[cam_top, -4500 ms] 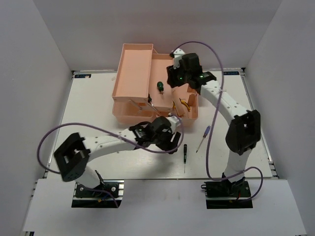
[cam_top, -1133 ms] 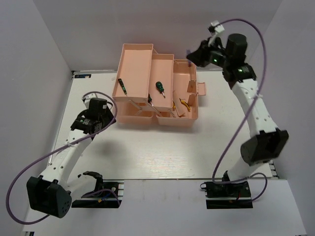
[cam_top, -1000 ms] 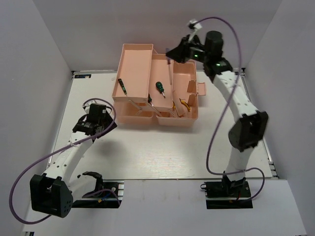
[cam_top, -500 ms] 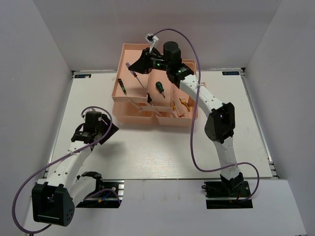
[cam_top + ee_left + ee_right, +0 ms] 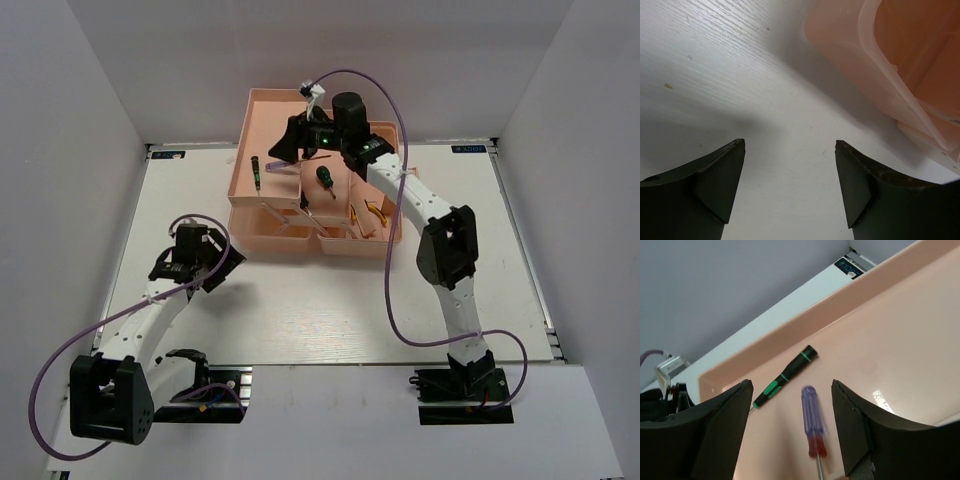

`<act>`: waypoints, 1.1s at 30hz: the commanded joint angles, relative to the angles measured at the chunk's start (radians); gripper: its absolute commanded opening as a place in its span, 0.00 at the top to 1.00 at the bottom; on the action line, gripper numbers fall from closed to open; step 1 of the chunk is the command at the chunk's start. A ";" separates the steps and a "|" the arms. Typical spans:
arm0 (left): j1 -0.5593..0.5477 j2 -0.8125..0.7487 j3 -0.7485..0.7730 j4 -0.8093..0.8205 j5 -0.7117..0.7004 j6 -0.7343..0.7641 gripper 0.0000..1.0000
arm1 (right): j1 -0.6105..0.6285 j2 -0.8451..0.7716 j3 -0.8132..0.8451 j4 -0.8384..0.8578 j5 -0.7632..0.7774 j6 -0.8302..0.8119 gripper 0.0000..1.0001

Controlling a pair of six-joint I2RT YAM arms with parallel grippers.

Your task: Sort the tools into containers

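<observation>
Blue screwdriver (image 5: pixel 811 422): blurred above the left tray (image 5: pixel 900 340) floor, beside the thin green screwdriver (image 5: pixel 785 376).
Right gripper (image 5: pixel 288 143): spread wide, gripping nothing.
Left gripper (image 5: pixel 789 146): spread, empty, over the bench (image 5: pixel 715 75).
Risk: a loose drop could bounce, and the right gripper could snag the tray wall.

The pink toolbox (image 5: pixel 262 238) stands open at far centre. In its left tray (image 5: pixel 270 110) lies a thin green-and-black screwdriver (image 5: pixel 785 376), with a blue screwdriver (image 5: pixel 811 417), blurred, just beside it. A stubby green screwdriver (image 5: pixel 324 176) lies in the middle tray, and yellow pliers (image 5: pixel 372 211) in the right compartment.
</observation>
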 commanded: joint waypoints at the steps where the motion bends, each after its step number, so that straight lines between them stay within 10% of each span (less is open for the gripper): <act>1: 0.008 0.013 0.041 0.053 0.024 -0.005 0.17 | -0.003 -0.160 -0.043 0.010 -0.074 -0.115 0.30; 4: 0.017 0.013 0.050 0.053 0.024 -0.005 0.17 | -0.014 -0.309 -0.186 0.039 -0.166 -0.210 0.38; 11: 0.037 0.003 0.039 0.044 0.014 0.006 0.17 | 0.010 -0.558 -0.480 -0.137 -0.546 -0.634 1.00; 15: 0.047 -0.006 0.030 0.033 0.014 0.006 0.17 | 0.063 -0.613 -0.624 -0.422 -0.496 -1.051 1.00; 18: 0.047 -0.015 0.021 0.013 0.014 0.006 0.17 | 0.104 -0.636 -0.773 -0.461 -0.355 -1.291 0.56; 20: 0.047 -0.033 0.021 0.002 0.005 0.006 0.17 | 0.159 -0.664 -0.891 -0.305 -0.187 -1.327 0.48; 33: 0.065 -0.109 0.021 -0.143 -0.088 -0.013 0.10 | 0.343 -0.477 -0.975 0.226 0.155 -1.358 0.45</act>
